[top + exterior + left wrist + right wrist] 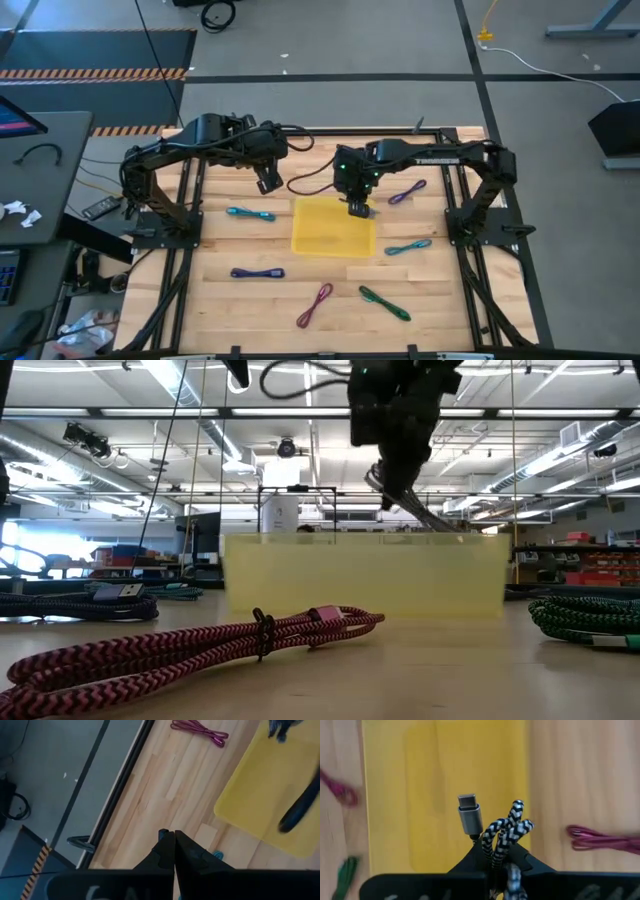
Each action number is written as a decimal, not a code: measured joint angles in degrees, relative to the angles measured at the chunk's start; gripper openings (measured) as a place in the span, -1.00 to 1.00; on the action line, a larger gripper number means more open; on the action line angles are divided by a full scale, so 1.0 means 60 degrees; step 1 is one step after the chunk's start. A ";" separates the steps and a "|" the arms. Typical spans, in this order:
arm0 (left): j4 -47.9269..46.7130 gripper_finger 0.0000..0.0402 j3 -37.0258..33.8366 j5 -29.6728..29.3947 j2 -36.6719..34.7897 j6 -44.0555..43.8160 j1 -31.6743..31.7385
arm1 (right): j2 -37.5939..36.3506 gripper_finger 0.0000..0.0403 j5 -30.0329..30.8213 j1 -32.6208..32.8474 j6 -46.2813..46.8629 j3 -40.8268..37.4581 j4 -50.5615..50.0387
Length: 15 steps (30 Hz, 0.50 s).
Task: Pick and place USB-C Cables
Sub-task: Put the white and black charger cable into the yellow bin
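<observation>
Going L to R across the table from the high view: left gripper (pixel 266 183) hangs over bare wood near the back-left, fingers (pixel 167 851) pressed fully together w/ nothing between them. Just in front of it a teal cable (pixel 250 214) lies on the wood, and further toward the front a dark purple cable (pixel 257 273).

Middle: square yellow tray (pixel 325 240), looks empty inside afaict. The right gripper (pixel 359 209) sits over the tray's back-right part, jaws clamped on a black-and-white braided USB-C cable (pixel 506 836). In the right wrist view the looped bundle sticks up from between the fingertips, and its grey metal plug (pixel 469 815) pokes out next to the loops, tray directly beyond. Low view shows that gripper above the tray wall, cable not touching the tray floor.

Front of the tray: maroon cable (pixel 314 305), then a green cable (pixel 385 303). Right of the tray a second teal cable (pixel 407 247), and back-right a purple cable (pixel 407 192), all flat on the wooden table (pixel 220 300).
</observation>
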 joint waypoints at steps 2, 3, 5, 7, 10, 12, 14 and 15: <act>0.0021 -0.98 0.0000 0.0000 0.0000 -0.0164 0.0000 | 0.0432 -0.92 -0.0203 0.0018 -0.0399 0.0060 -0.0075; 0.0035 -0.98 0.0000 0.0003 0.0000 -0.0260 0.0000 | 0.0651 -0.92 -0.0274 0.0044 -0.0581 0.0118 -0.0086; 0.0039 -0.98 0.0000 0.0000 0.0000 -0.0378 0.0000 | 0.1029 -0.92 -0.0391 0.0123 -0.0977 0.0367 -0.0222; 0.0037 -0.98 0.0000 0.0002 0.0000 -0.0526 0.0000 | 0.1355 -0.92 -0.0473 0.0214 -0.1350 0.0747 -0.0349; 0.0039 -0.98 0.0000 0.0004 0.0000 -0.0658 0.0000 | 0.1890 -0.92 -0.0479 0.0340 -0.1899 0.1386 -0.0566; 0.0046 -0.98 0.0000 0.0003 0.0000 -0.0813 0.0000 | 0.2259 -0.92 -0.0497 0.0394 -0.2159 0.1898 -0.0659; 0.0046 -0.98 0.0000 0.0004 0.0000 -0.0839 0.0000 | 0.2674 -0.92 -0.0506 0.0425 -0.2366 0.2438 -0.0933; 0.0046 -0.98 0.0000 0.0001 0.0000 -0.0843 0.0000 | 0.2944 -0.92 -0.0506 0.0428 -0.2445 0.2700 -0.1164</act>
